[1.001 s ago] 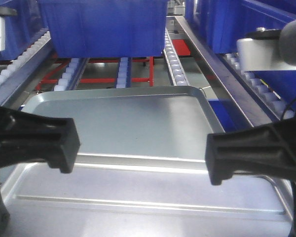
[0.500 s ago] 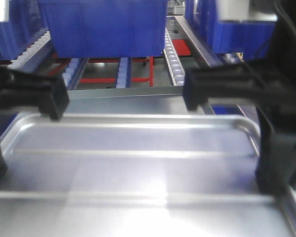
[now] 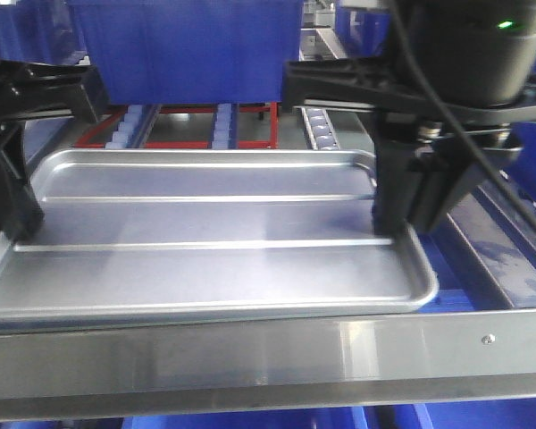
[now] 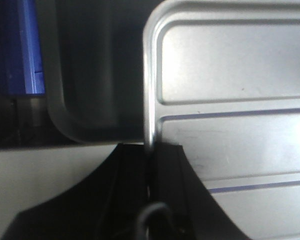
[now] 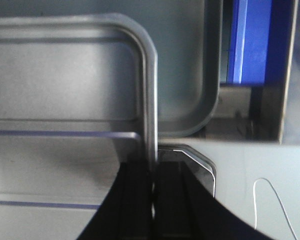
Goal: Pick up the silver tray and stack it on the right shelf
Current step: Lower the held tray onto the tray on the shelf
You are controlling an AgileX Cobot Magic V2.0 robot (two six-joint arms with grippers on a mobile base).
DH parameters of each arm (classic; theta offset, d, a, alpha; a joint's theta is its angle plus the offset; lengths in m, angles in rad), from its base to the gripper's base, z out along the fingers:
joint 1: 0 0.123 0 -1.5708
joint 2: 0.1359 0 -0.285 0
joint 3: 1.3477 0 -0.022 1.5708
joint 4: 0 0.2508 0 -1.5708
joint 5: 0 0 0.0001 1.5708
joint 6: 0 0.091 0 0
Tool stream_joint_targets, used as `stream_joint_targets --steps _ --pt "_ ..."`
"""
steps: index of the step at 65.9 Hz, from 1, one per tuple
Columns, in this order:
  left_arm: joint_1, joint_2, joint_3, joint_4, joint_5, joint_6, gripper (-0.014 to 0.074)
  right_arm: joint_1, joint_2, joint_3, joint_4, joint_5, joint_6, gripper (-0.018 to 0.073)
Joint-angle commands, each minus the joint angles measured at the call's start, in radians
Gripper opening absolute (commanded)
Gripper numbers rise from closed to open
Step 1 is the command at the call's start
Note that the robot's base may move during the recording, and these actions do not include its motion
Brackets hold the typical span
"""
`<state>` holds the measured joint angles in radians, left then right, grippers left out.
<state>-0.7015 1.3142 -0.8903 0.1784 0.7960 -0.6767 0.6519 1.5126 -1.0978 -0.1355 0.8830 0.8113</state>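
The silver tray (image 3: 205,223) with two long ridges lies level just behind the right shelf's shiny front lip (image 3: 250,357). My left gripper (image 3: 20,223) is shut on its left rim, and my right gripper (image 3: 389,223) is shut on its right rim. In the left wrist view the black jaws (image 4: 151,152) pinch the tray's (image 4: 230,65) thin edge. The right wrist view shows my jaws (image 5: 153,167) closed on the tray's (image 5: 65,85) right rim. Whether the tray rests on what is beneath it, I cannot tell.
A larger plain-floored tray (image 4: 90,75) (image 5: 187,65) lies under the ridged one, sticking out at both sides. A blue bin (image 3: 188,45) stands on the white roller lanes (image 3: 317,125) behind. Red framing shows below the rollers. A small screw (image 3: 489,339) sits in the lip.
Both grippers carried the ridged tray forward, away from the camera and past the front lip. It now covers the plain tray that lay open to view a second ago.
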Motion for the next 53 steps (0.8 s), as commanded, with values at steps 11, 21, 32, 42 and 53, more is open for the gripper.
stream_joint_targets --steps 11,21,32,42,53 --pt "0.131 0.074 -0.026 -0.141 -0.190 0.216 -0.0099 -0.048 0.095 -0.133 -0.011 -0.155 -0.068 0.0071" --pt "0.176 0.140 -0.032 -0.139 -0.276 0.222 -0.0099 -0.083 0.160 -0.167 -0.011 -0.212 -0.069 0.0071" --pt "0.177 0.212 -0.060 -0.124 -0.335 0.222 -0.0099 -0.111 0.202 -0.170 -0.011 -0.255 -0.069 0.0071" --pt "0.177 0.258 -0.093 -0.124 -0.336 0.222 -0.0100 -0.115 0.218 -0.170 -0.011 -0.259 -0.069 0.0071" --pt "0.177 0.263 -0.094 -0.124 -0.336 0.222 -0.0100 -0.114 0.222 -0.170 -0.011 -0.271 -0.069 0.0071"
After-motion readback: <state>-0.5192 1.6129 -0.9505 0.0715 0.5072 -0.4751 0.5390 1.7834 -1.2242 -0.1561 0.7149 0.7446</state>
